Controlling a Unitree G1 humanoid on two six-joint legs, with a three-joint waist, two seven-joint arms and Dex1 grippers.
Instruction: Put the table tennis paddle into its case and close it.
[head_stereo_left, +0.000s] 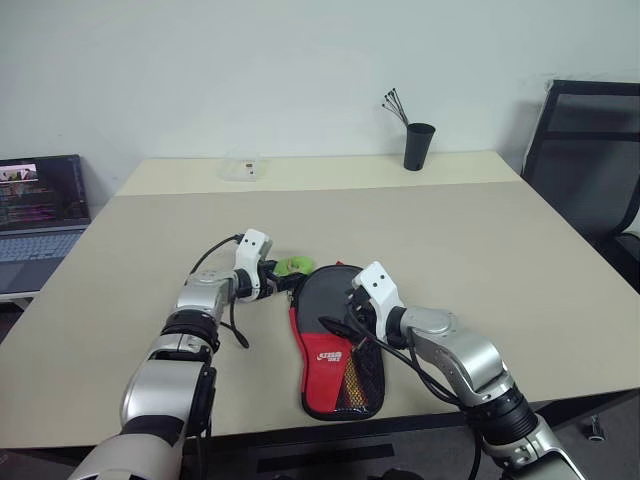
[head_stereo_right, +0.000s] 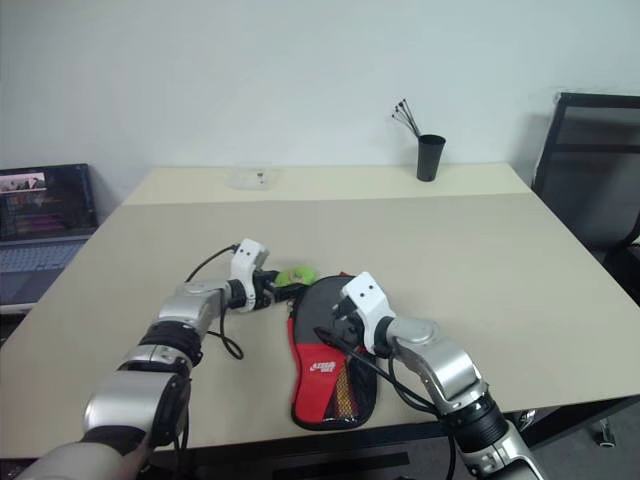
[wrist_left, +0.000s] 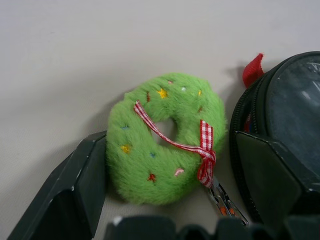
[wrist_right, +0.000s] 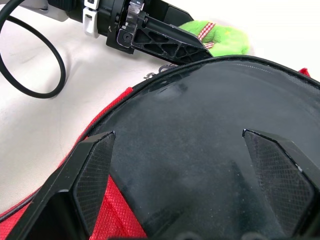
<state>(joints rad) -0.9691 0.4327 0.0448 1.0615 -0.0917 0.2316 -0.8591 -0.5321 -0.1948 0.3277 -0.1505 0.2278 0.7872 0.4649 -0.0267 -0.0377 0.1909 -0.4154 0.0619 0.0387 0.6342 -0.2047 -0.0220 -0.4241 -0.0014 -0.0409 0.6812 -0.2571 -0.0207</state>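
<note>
The case (head_stereo_left: 328, 360), black with a red lettered panel and mesh, lies flat near the table's front edge. In its round far end shows the paddle's black face (head_stereo_left: 325, 290); the handle is hidden. A green fuzzy ring (wrist_left: 145, 165) with a red checked ribbon hangs off the case's zip by a small clip. My left gripper (head_stereo_left: 285, 275) is open with a finger on either side of this ring; one finger touches its side, the other rests by the zip edge. Over the black face (wrist_right: 200, 125), my right gripper (wrist_right: 177, 135) is spread open, holding nothing.
The beige table (head_stereo_left: 450, 230) carries a black cup of pens (head_stereo_left: 419, 146) at the back right and a small clear box (head_stereo_left: 243, 168) at the back left. A laptop (head_stereo_left: 40, 210) sits off the left side, and a black chair (head_stereo_left: 590, 150) stands at the right.
</note>
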